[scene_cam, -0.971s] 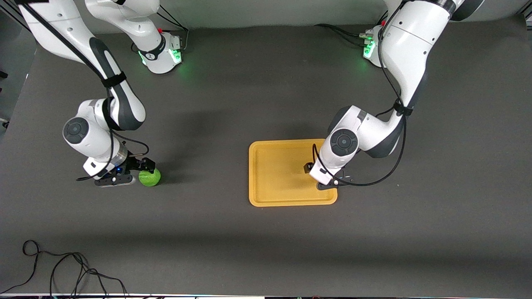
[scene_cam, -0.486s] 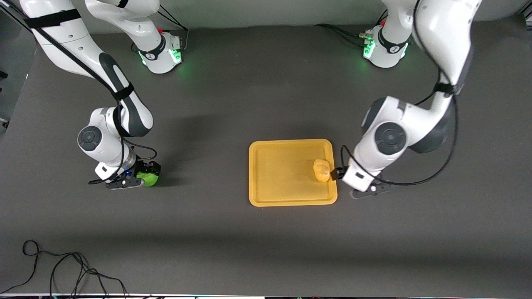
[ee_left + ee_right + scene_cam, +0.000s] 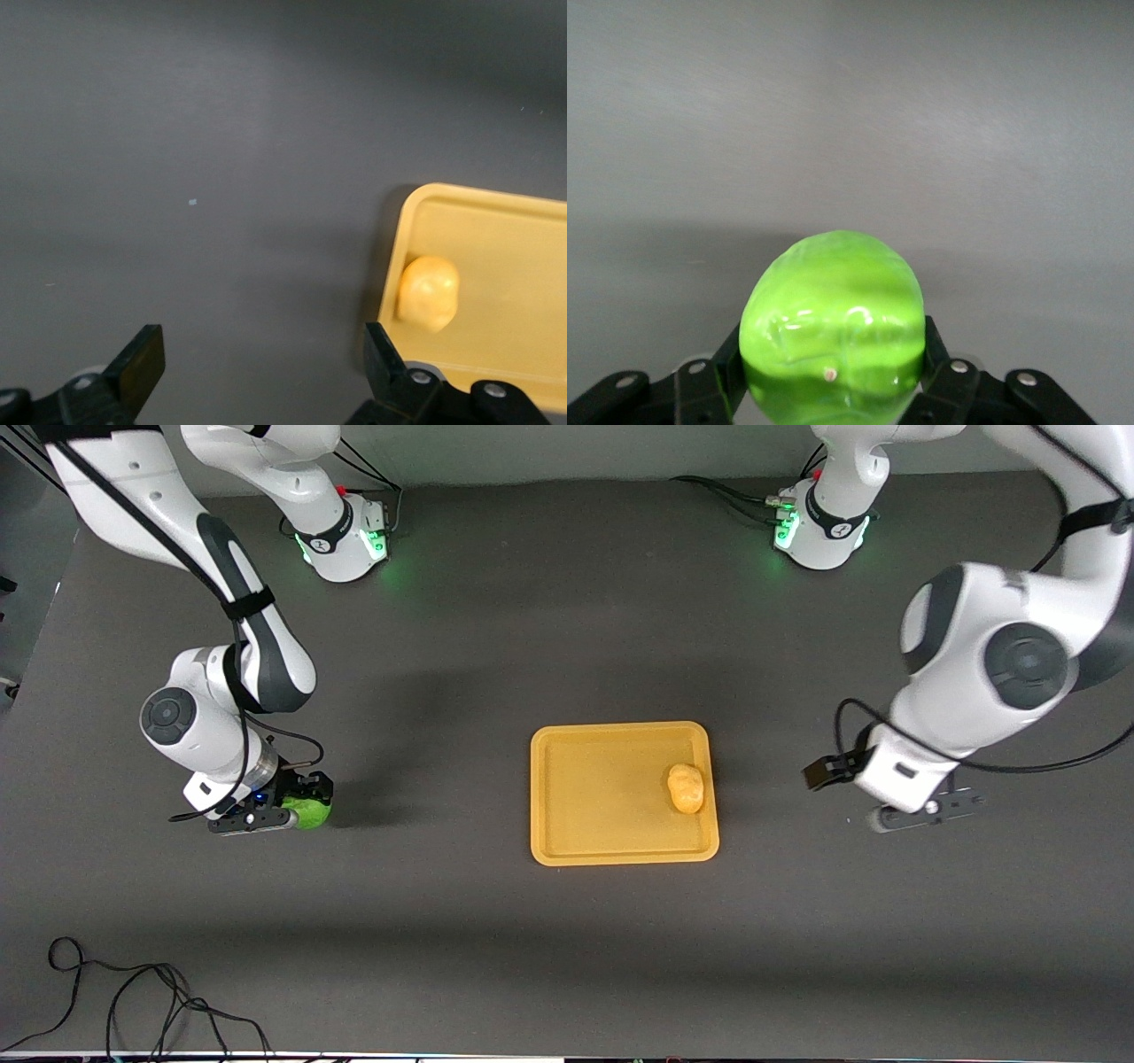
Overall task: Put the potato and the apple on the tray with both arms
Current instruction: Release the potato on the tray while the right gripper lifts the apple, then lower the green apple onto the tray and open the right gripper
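Potato [image 3: 686, 788] lying inside the tray [image 3: 602, 841], tight against the rim at the left arm's end, about midway along that short side; seen again in the left wrist view [image 3: 428, 292] against the tray's wall [image 3: 394, 266]. Rest of the tray floor bare, ample room for a second fruit toward the right arm's end.

Left arm bent at the elbow and raised, wrist turned downward, left gripper [image 3: 850, 775] hanging over bare table just off the tray's end nearest that arm; fingers [image 3: 142, 359] spread wide with nothing between them.

Right arm reaching down steeply from its base, forearm nearly vertical, right gripper [image 3: 297, 808] raised above the table, well apart from the tray toward the right arm's end. Apple [image 3: 306, 813] pinched between the fingers [image 3: 943, 372], pads pressing both flanks; bright green, glossy, mostly hidden under the wrist in the front view, filling the lower middle of the right wrist view [image 3: 833, 328]. Cannot tell whether the apple is touching the table or just lifted.

No readable writing on tray, fruit or grippers.

Open dark table between apple and tray. Loose black cable [image 3: 133, 1001] lying far nearer the front camera than the tray, toward the right arm's end.
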